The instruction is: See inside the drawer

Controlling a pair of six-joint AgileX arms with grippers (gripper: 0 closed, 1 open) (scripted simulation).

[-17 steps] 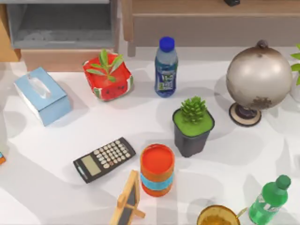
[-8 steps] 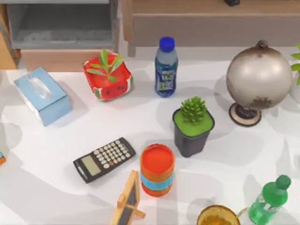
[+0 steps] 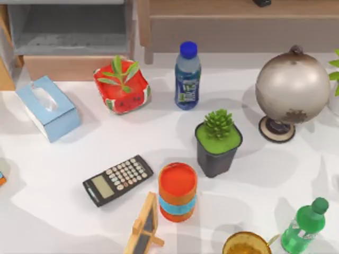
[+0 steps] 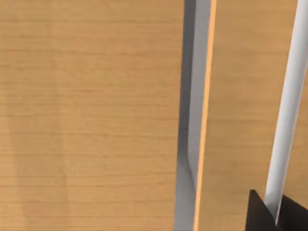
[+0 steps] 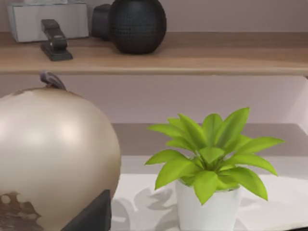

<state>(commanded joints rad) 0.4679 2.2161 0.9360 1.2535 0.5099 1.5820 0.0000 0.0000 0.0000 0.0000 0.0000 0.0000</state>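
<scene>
1. One drawer (image 3: 69, 32) at the table's (image 3: 159, 137) far left corner in the top view, already open: grey floor and walls exposed, tan door swinging open at the left edge of the view, just behind the tissue box (image 3: 47, 108) and the red planter (image 3: 122, 87).
2. Handling, as a judgement: hinged door, so it should swing open in an arc. Probably low resistance and not fragile. Long grey-white bar handle visible on the tan front; best hold looks like that bar.
3. Task status, as a judgement: interior looks open to view from above, nothing visible inside. Remaining work is likely swinging the door further open.
4. Left arm: its wrist view sits very close to tan wood with a narrow grey gap and the grey-white bar handle, so it appears to be right at the drawer unit, side-on. A dark bit of the left gripper (image 4: 269, 214) sits at the frame edge; opening and hold can't be told.
5. Right arm: its wrist view looks past the globe (image 5: 53, 154) and a white-potted plant (image 5: 211, 159) toward a shelf, well away from the drawer; seems idle. Right gripper opening can't be told.
</scene>
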